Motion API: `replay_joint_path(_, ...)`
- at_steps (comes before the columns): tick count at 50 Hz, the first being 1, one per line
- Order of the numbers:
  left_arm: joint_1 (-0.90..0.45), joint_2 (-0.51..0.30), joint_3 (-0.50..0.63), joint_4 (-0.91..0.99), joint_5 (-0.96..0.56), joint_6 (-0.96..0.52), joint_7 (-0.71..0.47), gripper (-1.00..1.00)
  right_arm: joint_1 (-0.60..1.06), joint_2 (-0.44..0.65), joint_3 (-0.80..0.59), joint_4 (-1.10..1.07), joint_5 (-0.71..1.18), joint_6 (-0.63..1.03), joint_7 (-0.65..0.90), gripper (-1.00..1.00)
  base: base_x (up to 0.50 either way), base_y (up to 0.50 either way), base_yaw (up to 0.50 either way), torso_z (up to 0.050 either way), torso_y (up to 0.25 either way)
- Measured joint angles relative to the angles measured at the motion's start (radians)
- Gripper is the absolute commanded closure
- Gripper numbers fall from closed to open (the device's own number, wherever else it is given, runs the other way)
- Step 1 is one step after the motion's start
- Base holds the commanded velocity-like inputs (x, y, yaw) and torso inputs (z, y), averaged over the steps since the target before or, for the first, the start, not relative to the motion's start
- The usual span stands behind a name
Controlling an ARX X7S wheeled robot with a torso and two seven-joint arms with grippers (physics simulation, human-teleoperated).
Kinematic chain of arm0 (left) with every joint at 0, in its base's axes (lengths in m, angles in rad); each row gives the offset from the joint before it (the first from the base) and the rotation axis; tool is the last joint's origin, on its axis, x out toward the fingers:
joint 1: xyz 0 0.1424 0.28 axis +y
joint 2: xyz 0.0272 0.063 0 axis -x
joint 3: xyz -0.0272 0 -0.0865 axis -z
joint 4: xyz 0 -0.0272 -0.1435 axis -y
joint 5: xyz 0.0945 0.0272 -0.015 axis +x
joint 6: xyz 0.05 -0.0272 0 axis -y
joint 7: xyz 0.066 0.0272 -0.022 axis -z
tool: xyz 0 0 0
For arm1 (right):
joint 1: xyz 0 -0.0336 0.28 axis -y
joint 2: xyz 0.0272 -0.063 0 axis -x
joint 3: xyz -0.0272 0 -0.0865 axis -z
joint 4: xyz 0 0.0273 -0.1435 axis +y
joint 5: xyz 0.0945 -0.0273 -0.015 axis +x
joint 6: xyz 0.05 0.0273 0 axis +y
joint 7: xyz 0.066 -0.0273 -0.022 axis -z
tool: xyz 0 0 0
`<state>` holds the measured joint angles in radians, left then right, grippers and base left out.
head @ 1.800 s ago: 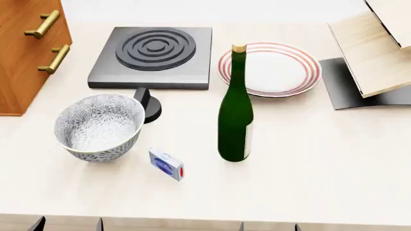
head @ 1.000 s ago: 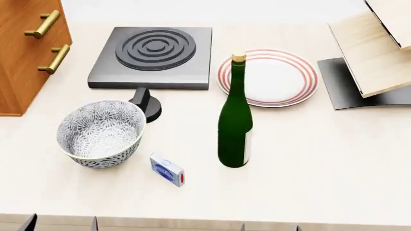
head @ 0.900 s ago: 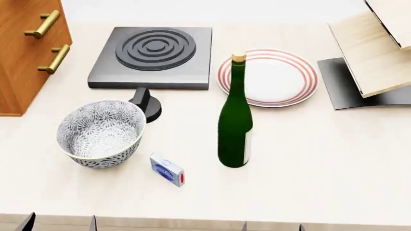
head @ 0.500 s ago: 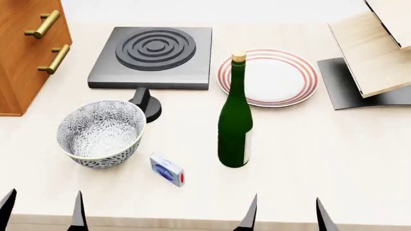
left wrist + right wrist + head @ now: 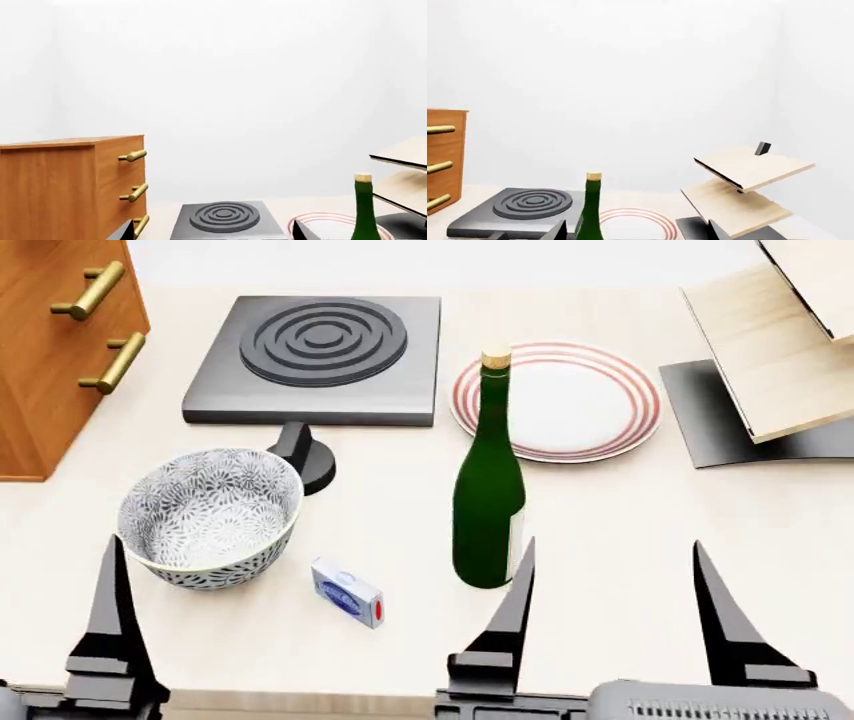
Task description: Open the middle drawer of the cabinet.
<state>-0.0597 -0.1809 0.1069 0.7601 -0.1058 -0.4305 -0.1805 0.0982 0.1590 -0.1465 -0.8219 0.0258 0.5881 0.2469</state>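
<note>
The boxy orange-brown wooden cabinet (image 5: 70,187) stands at the far left of the pale cream tabletop (image 5: 641,540), and its middle drawer (image 5: 122,192) shows best in the left wrist view — the second of three brass bar handles, shut flush with the others. Both arms sit low at the near table edge, well apart from it.

The main risk, as I judge it, is the reach itself. The left gripper (image 5: 114,635) shows only one dark finger fully in the head view, so I cannot tell how wide it stands; the right gripper (image 5: 607,615) has its two fingers spread wide with nothing between them. A path from the left arm to the handle runs close by the grey-patterned ceramic bowl (image 5: 207,515) — a low sweep could knock it. Grabbing the wrong handle is the other hazard, since the fronts look alike.

Elsewhere on the table stand a dark square hob plate (image 5: 320,355), a red-rimmed white plate (image 5: 574,400), a tall green glass bottle (image 5: 490,500) and a small blue-and-white box (image 5: 347,588). The room behind is plain white.
</note>
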Motion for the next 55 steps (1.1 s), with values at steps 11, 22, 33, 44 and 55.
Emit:
replay_joint_path(11, -0.057, -0.036, 0.007, 0.174, -0.036, -0.124, -0.035, -1.0, 0.044, -0.035, -0.028, -0.149, -0.09, 0.09, -0.042, -1.0, 0.0, 0.0, 0.0, 0.0, 0.0)
replay_joint_path(22, -0.225, -0.404, 0.252, 0.249, -0.287, -0.006, -0.465, -1.0, 0.033, -0.118, -0.035, -0.2, -0.223, 0.043, -0.145, -1.0, 0.0, 0.0, 0.0, 0.0, 0.0)
replay_joint_path(33, -0.534, -0.725, 0.657, 0.274, -0.435, 0.203, -0.849, -1.0, 0.009, -0.145, -0.051, -0.217, -0.277, -0.013, -0.179, -1.0, 0.0, 0.0, 0.0, 0.0, 0.0)
replay_joint_path(44, -0.887, -0.887, 1.089, 0.283, -0.48, 0.369, -1.092, -1.0, -0.014, -0.154, -0.069, -0.223, -0.305, -0.064, -0.189, -1.0, 0.0, 0.0, 0.0, 0.0, 0.0)
replay_joint_path(55, -1.12, -0.944, 1.37, 0.285, -0.486, 0.456, -1.219, -1.0, -0.029, -0.157, -0.073, -0.225, -0.314, -0.103, -0.188, -1.0, 0.04, 0.0, 0.0, 0.0, 0.0)
